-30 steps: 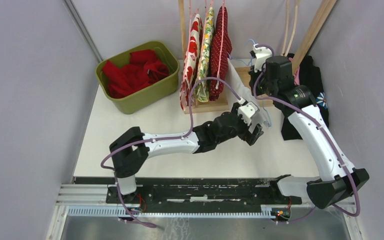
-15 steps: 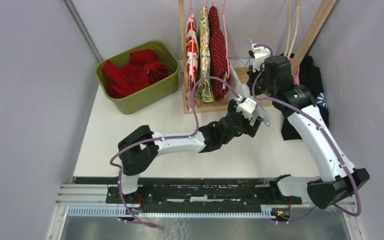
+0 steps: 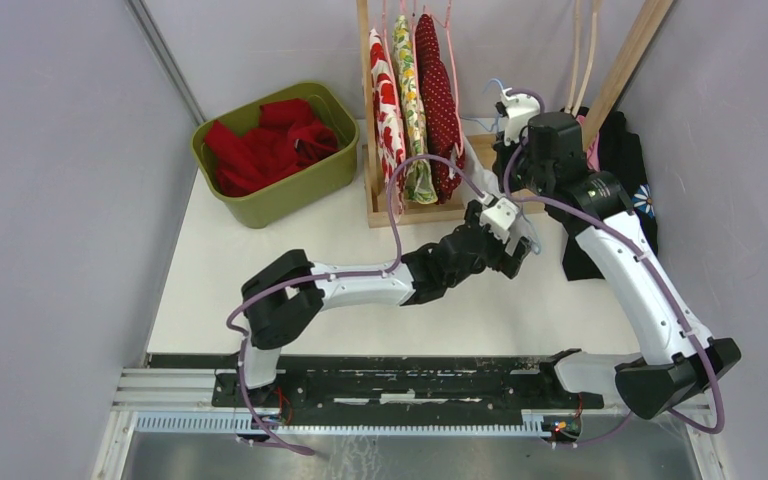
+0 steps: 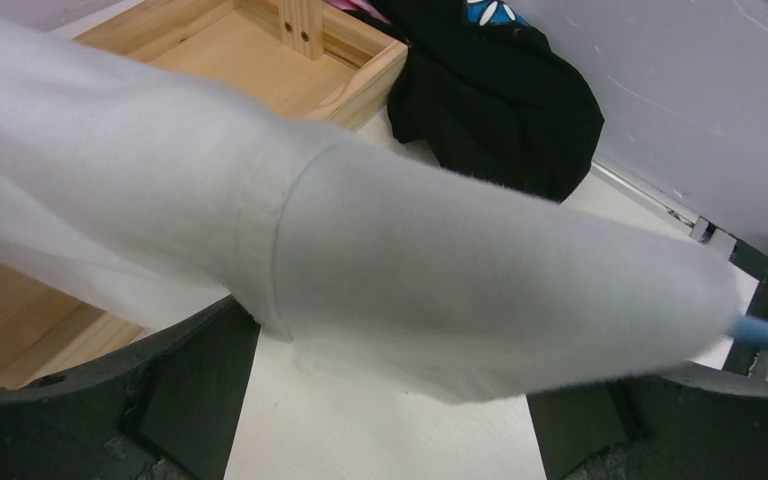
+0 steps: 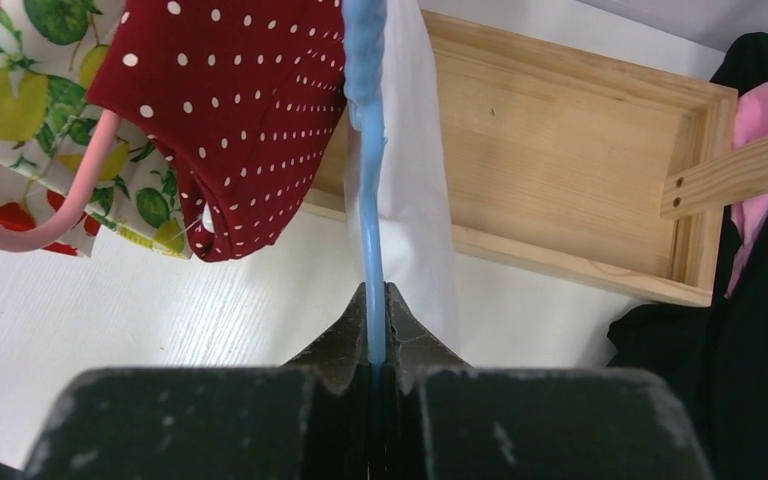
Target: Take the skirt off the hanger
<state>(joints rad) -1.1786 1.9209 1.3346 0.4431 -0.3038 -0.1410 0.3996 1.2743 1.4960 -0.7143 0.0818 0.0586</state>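
Grey walls (image 3: 50, 200) close in a white surface (image 3: 290, 260) that carries a wooden rack (image 3: 430, 213) hung with patterned garments (image 3: 410, 110). An olive bin (image 3: 290, 195) of red cloth (image 3: 270, 145) sits at the far left. The white skirt (image 4: 360, 250) hangs on a blue hanger (image 5: 365, 150) at the rack's right side, sloping down over the surface. A black garment (image 4: 500, 100) lies heaped to the right. The left end effector (image 3: 516, 248) is spread wide, skirt fabric lying between its fingers. The right end effector (image 5: 375, 292) is clenched on the blue hanger.
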